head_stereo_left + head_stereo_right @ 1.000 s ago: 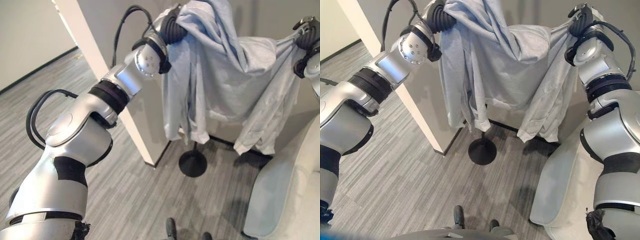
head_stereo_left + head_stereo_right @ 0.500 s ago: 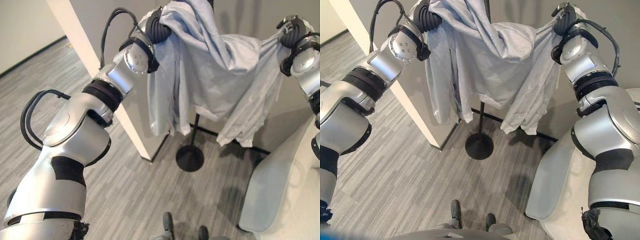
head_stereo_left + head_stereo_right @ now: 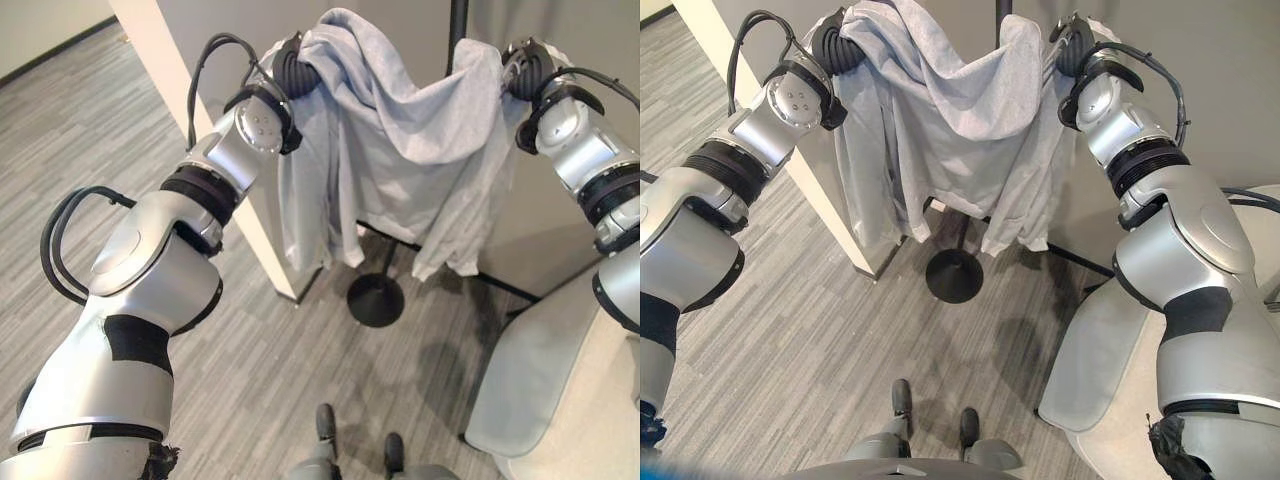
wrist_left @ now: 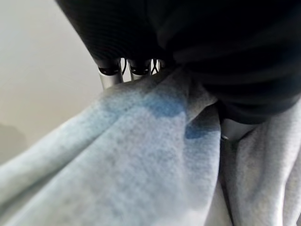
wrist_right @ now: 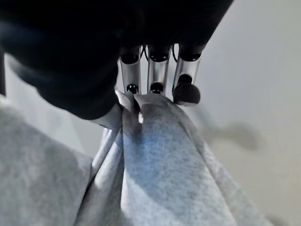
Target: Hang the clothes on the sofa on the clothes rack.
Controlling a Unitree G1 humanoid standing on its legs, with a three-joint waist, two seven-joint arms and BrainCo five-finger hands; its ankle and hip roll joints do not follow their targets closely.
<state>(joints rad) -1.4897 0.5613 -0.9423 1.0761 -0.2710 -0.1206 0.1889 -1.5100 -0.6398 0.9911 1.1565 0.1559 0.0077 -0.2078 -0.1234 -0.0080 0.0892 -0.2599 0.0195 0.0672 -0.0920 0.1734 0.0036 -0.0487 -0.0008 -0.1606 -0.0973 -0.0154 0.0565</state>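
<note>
A light grey hooded sweatshirt (image 3: pixel 400 150) hangs stretched between my two raised hands, in front of the black pole of the clothes rack (image 3: pixel 458 20). My left hand (image 3: pixel 295 70) is shut on one shoulder of it. My right hand (image 3: pixel 530 68) is shut on the other end, close beside the pole. In the left wrist view the cloth (image 4: pixel 141 155) runs under the palm toward the fingers (image 4: pixel 113 75). In the right wrist view the fingers (image 5: pixel 155 75) pinch a fold of cloth (image 5: pixel 160 155). The sleeves and hem dangle above the rack's round base (image 3: pixel 375 298).
A white pillar corner (image 3: pixel 150 40) stands just left of the rack, behind my left arm. The pale sofa (image 3: pixel 540 400) fills the lower right. Grey plank floor (image 3: pixel 250 380) lies open in front of the rack's base.
The view has shifted. My hands are closer together, the right one nearer the pole, and the sweatshirt sags more deeply between them.
</note>
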